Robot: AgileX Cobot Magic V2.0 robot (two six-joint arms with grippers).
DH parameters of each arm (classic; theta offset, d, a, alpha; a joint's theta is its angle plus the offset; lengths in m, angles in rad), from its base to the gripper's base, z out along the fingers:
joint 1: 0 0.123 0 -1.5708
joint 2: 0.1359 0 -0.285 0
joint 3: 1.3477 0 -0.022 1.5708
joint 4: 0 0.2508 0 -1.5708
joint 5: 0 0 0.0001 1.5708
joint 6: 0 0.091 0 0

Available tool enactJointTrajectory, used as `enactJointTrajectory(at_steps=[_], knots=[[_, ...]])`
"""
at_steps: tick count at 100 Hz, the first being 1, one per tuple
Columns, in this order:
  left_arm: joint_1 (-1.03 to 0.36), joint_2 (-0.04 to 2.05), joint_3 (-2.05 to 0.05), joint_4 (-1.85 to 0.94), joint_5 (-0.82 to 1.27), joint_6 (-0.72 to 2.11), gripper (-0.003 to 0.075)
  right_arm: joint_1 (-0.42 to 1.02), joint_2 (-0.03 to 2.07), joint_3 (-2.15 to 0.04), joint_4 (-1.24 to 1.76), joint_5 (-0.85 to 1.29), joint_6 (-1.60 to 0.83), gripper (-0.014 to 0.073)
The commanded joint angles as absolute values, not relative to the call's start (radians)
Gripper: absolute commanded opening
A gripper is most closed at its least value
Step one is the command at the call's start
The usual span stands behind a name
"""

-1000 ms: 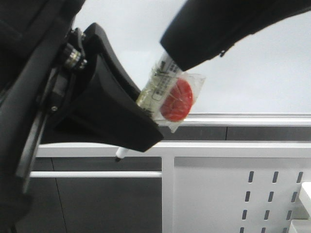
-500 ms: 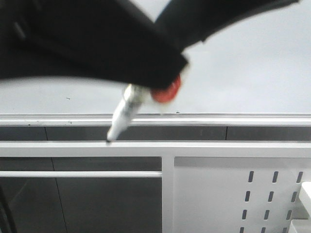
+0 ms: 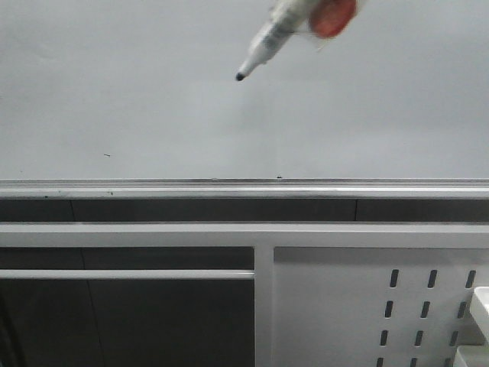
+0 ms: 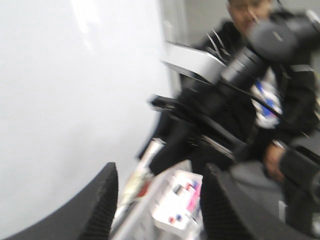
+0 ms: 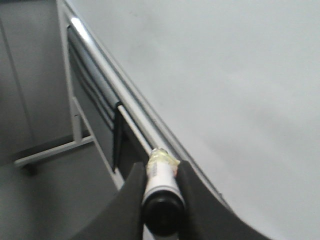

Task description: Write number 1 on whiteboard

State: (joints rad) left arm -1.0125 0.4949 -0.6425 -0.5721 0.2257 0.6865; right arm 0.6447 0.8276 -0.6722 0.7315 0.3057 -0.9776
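Note:
The whiteboard (image 3: 153, 99) fills the upper front view, with its silver rail (image 3: 244, 188) along the lower edge. No number 1 stroke shows on it, only tiny dark specks. A white marker (image 3: 267, 37) with a black tip (image 3: 240, 76) hangs slanted near the board's top, a red round tag (image 3: 332, 15) beside it. In the right wrist view my right gripper (image 5: 160, 167) is shut on the marker (image 5: 161, 185), above the rail (image 5: 110, 75) and next to the board (image 5: 225, 75). My left gripper (image 4: 160, 170) is open and empty beside the board (image 4: 75, 100).
Below the rail are a white frame bar (image 3: 244, 233) and a white perforated panel (image 3: 382, 306). The blurred left wrist view shows my other arm (image 4: 240, 70), a person (image 4: 270, 100) and a white box of small items (image 4: 177, 202).
Both black arms have risen out of the front view. The marker went up from the rail to the board's upper part, its tip still pointing down-left.

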Motion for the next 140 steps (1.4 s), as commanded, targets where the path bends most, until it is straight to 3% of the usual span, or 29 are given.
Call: enactJointTrajectory(at_steps=[1, 13, 28, 63, 91, 140], knots=[[-0.943, 0.397, -0.605, -0.573, 0.119, 0.663, 0.0292, 0.642, 0.740, -0.612, 0.730, 0.098, -1.019, -0.0068], [-0.806, 0.261, -0.527, -0.575, 0.111, 0.663, 0.0206, 0.642, 0.663, -0.513, 0.686, -0.068, -1.030, -0.0070], [-0.646, 0.138, -0.478, -0.602, 0.166, 0.661, -0.0019, 0.642, 0.656, -0.492, 0.628, -0.093, -1.030, -0.0070], [-0.471, 0.091, -0.469, -0.603, 0.332, 0.661, -0.0020, 0.661, 0.727, -0.492, 0.572, -0.235, -1.030, -0.0071], [-0.468, 0.091, -0.468, -0.603, 0.333, 0.661, -0.0020, 0.777, 0.765, -0.492, 0.512, -0.291, -1.030, -0.0071], [-0.468, 0.091, -0.468, -0.626, 0.412, 0.661, -0.0020, 0.778, 0.866, -0.492, 0.479, -0.439, -1.030, -0.0071]])
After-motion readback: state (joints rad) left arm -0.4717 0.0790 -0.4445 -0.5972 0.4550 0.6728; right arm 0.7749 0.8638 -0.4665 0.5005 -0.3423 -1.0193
